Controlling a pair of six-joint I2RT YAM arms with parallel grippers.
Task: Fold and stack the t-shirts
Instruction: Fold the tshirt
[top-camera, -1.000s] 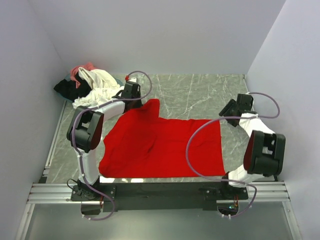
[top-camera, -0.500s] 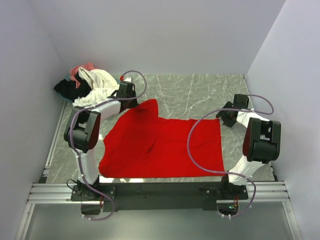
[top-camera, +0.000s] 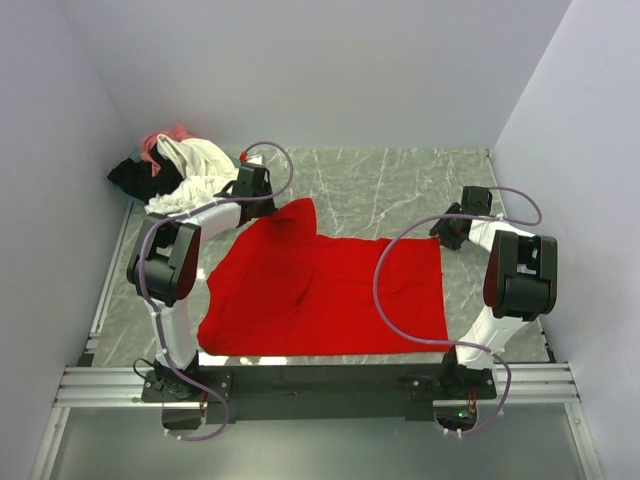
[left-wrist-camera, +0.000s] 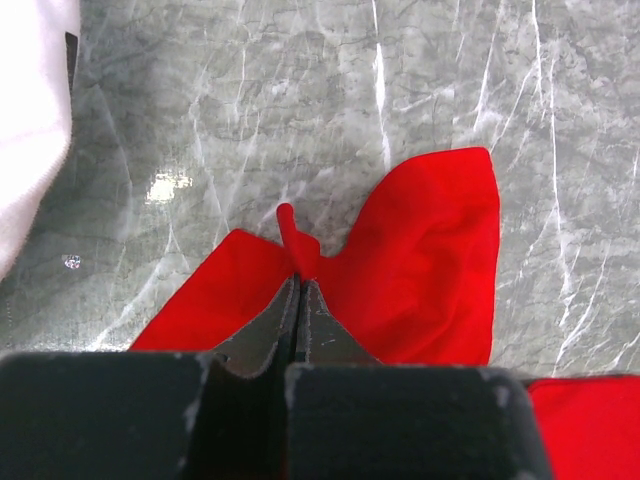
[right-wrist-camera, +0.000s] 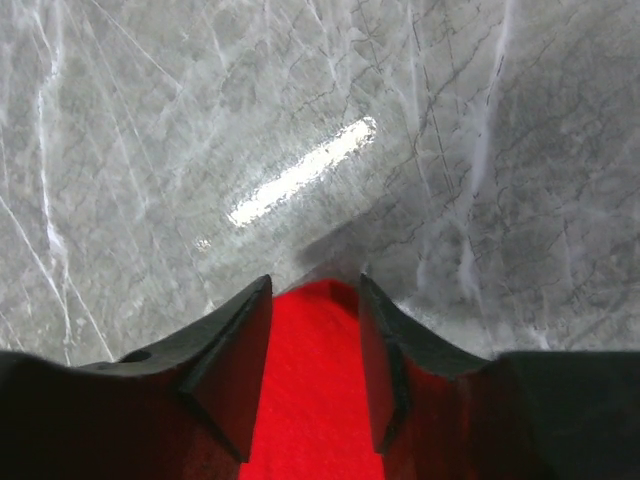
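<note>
The red t-shirt (top-camera: 330, 290) lies spread flat on the marble table, one sleeve pointing to the far side. My left gripper (top-camera: 262, 200) sits at the shirt's far left part. In the left wrist view this gripper (left-wrist-camera: 299, 280) is shut on a small pinched ridge of the red t-shirt (left-wrist-camera: 420, 260). My right gripper (top-camera: 447, 233) is at the shirt's far right corner. In the right wrist view its jaws (right-wrist-camera: 315, 285) stand apart, with the red corner (right-wrist-camera: 310, 380) lying between the fingers and not pinched.
A heap of other t-shirts, white (top-camera: 200, 170), black (top-camera: 130, 178) and pink (top-camera: 165, 140), lies at the far left by the wall. White cloth (left-wrist-camera: 30, 110) edges the left wrist view. Walls close in on the left, right and far sides; a metal rail (top-camera: 320, 385) runs along the near edge.
The right arm has come down onto the shirt's far right corner and its jaws have narrowed around it. The left gripper has shifted slightly left, still holding the cloth.
</note>
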